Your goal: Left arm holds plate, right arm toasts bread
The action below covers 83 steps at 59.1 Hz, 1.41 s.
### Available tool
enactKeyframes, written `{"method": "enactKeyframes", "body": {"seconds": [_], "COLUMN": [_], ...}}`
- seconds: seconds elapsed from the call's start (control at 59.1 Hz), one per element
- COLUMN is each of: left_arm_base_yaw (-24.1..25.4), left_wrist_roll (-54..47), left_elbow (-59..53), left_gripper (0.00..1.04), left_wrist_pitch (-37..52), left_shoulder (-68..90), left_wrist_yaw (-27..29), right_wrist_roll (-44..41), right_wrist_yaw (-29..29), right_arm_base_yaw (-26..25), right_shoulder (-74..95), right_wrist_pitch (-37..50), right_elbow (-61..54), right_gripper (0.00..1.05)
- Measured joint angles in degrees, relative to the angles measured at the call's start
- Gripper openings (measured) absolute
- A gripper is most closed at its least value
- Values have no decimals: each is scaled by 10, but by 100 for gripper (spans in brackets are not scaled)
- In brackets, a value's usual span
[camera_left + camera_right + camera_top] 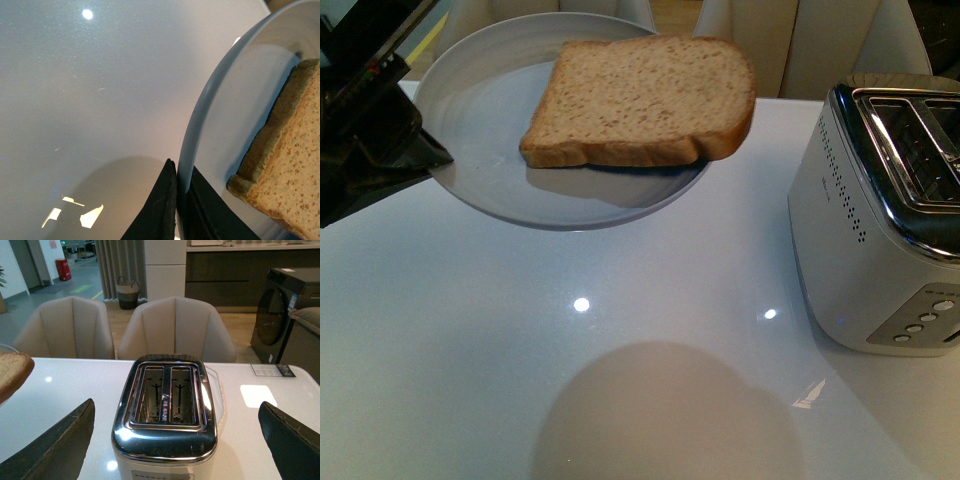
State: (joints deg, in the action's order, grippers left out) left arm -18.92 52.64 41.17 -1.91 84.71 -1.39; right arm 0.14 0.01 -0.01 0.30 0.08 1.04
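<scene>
Bread (pixel 640 100) lies on plate (pixel 480 110) in left jaws.

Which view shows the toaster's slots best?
The right wrist view: it looks down into both slots of the toaster. The front view catches only its side and cropped top; the left wrist view misses it.

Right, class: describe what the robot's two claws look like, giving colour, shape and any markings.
Left claw: matte black and angular, with flat wedge-shaped fingers and a small red mark further up. Right claw: two dark, flat fingers tapering to points, their surfaces slightly scuffed.
</scene>
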Motion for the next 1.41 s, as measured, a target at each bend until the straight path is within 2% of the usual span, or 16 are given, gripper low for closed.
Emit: {"method": "enactKeyframes", "body": {"seconds": [0.373, 0.559, 1.304, 1.321, 1.406], "left_arm_base_yaw": [-94, -122, -130, -130, -130], "left_wrist_roll": [59, 77, 83, 83, 83], "left_elbow": [60, 82, 89, 89, 89], "left_gripper": [3, 3, 3, 3, 3], "left_wrist_pitch": [-62, -70, -71, -71, -71], "left_shoulder": [-19, -19, -19, -19, -19], "left_wrist_yaw": [45, 51, 55, 55, 55], "right_wrist_roll": [0, 0, 0, 4, 69], "right_wrist_yaw": [0, 0, 0, -1, -16], "right_arm_base_yaw": [0, 0, 0, 0, -10], "right_shoulder": [0, 0, 0, 6, 99], "right_wrist_pitch": [0, 0, 0, -9, -156], "right_elbow": [0, 0, 0, 3, 65], "right_gripper": [96, 96, 96, 96, 96]}}
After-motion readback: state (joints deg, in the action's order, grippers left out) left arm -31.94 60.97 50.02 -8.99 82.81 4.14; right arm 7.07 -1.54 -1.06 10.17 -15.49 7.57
